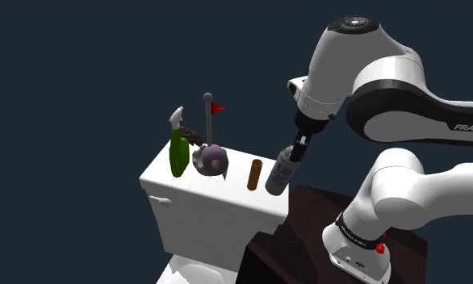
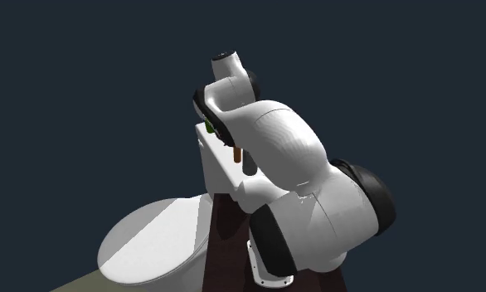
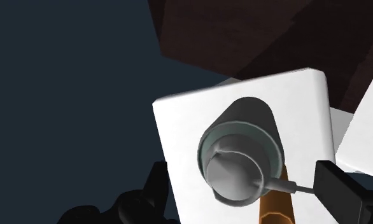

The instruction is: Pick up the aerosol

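Note:
The aerosol (image 1: 280,173) is a grey can with a printed label. It stands at the end of the white toilet tank lid (image 1: 203,181) nearest the arm, upright. My gripper (image 1: 295,153) hangs right over its top. In the wrist view the can's grey cap (image 3: 239,168) lies between the two black fingers (image 3: 156,191), which stand apart with a gap on each side. The gripper (image 3: 240,170) is open around the cap and does not touch it.
Along the tank lid (image 3: 179,127) stand an orange cylinder (image 1: 254,173), close beside the can, a purple ball-shaped thing (image 1: 212,160) with a pole and red flag, and a green spray bottle (image 1: 178,153). The dark brown stand (image 1: 307,234) adjoins the tank. The toilet lid (image 2: 150,236) lies below.

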Controlling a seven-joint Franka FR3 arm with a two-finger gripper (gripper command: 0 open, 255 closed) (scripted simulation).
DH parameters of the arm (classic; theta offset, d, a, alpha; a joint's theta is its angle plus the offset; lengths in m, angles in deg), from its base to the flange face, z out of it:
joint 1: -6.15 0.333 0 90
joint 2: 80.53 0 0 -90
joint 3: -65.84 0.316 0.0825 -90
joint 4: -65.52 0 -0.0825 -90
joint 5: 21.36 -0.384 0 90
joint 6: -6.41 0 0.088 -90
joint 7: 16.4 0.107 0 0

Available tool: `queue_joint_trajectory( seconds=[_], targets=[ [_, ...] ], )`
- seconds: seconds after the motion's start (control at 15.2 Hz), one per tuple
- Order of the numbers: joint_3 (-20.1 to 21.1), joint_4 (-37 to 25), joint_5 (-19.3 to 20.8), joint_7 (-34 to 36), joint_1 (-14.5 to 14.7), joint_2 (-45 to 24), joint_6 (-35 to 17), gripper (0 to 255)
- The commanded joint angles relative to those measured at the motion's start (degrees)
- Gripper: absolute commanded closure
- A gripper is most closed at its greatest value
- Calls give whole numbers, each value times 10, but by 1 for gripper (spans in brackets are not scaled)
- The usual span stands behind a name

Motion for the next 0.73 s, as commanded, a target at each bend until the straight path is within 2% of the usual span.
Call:
queue_joint_trajectory(
  seconds=[0.0,0.33,0.4,0.66],
  targets=[
    [4,16,-2,3,2,1,-14,0],
    [10,43,-7,9,6,1,-40,0],
    [10,43,-7,9,6,0,-41,255],
    [11,42,-8,10,6,0,-41,255]
  ],
)
